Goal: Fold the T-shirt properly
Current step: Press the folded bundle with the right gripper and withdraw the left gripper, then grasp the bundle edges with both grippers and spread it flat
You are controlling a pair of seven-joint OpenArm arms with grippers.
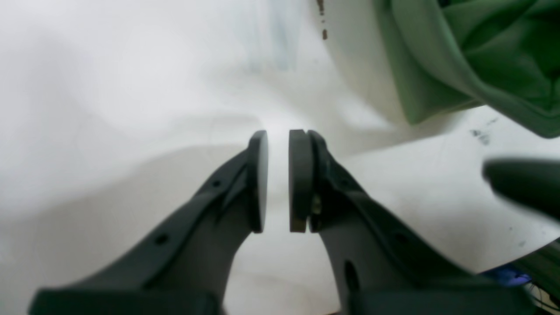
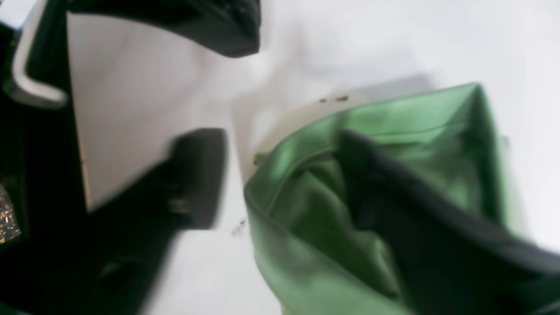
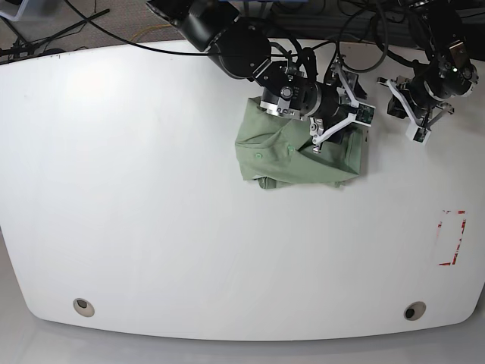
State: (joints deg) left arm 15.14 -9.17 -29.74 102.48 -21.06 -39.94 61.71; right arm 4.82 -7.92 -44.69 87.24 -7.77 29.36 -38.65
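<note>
The pale green T-shirt point(image 3: 297, 152) lies folded into a compact wrinkled rectangle at the back middle of the white table point(image 3: 151, 197). My right gripper point(image 3: 339, 123) hovers over the shirt's right edge, open wide. In the right wrist view one finger point(image 2: 199, 175) is over bare table and the other point(image 2: 393, 197) lies across the green cloth point(image 2: 306, 227), gripping nothing. My left gripper point(image 3: 418, 130) is to the right of the shirt, apart from it. Its pads point(image 1: 302, 179) stand a narrow gap apart with nothing between, and a shirt corner point(image 1: 481, 57) shows beyond.
A red tape rectangle point(image 3: 452, 237) marks the table at the right. Two round holes point(image 3: 84, 307) point(image 3: 413, 311) sit near the front edge. Cables point(image 3: 83, 23) run along the back edge. Small dark specks point(image 1: 324, 33) mark the table by the shirt.
</note>
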